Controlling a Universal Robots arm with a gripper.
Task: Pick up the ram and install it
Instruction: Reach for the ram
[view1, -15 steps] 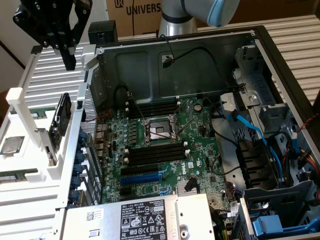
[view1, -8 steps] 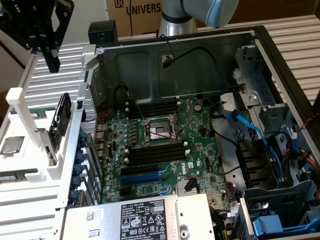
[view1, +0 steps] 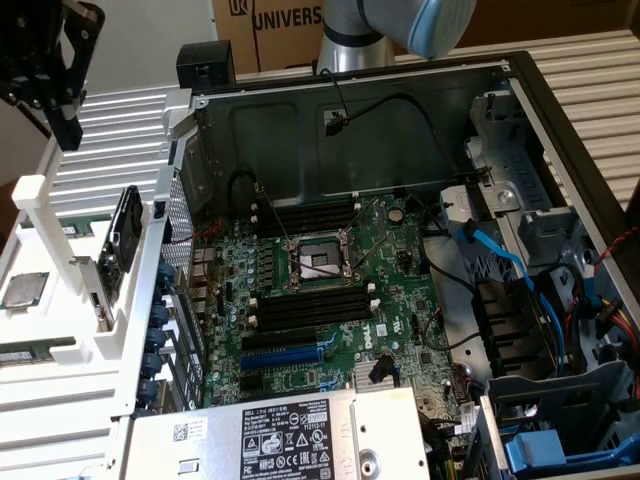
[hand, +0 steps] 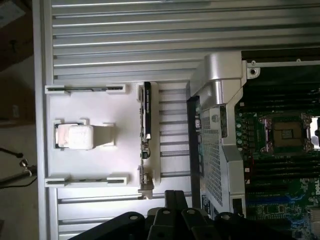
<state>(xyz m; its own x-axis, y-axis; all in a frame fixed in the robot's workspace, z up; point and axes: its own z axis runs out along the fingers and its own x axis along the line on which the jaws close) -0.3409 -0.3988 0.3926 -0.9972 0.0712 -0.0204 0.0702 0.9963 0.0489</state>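
The hand (view1: 66, 135) hangs high at the exterior view's left, above the ribbed metal tabletop (view1: 120, 110) and clear of everything on it. In the wrist view its dark fingers (hand: 175, 200) are drawn tight together, so the setting is narrow. The ram (view1: 120, 240) has not been picked up. It lies in slots at two opposite ends of the white holder (view1: 60, 200), and is well apart from the hand. In the wrist view an expansion card reads as a long dark strip with a little green board showing along it, and the fingertips sit just beyond one end of its slot. The holder (hand: 100, 115) also carries a square processor chip (view1: 25, 290) in its middle recess, washed out to a bright patch (hand: 75, 136) in the wrist view. Thin green strips (view1: 75, 228) lie in its other slots, and these are the ram sticks. The case lies open with the motherboard (view1: 400, 290) exposed. The processor socket (view1: 315, 262) sits between two banks of long black memory slots (view1: 305, 308), with a blue expansion slot (view1: 285, 355) nearer the camera. The robot arm (view1: 400, 25) and a cardboard box (view1: 280, 20) stand behind the case.
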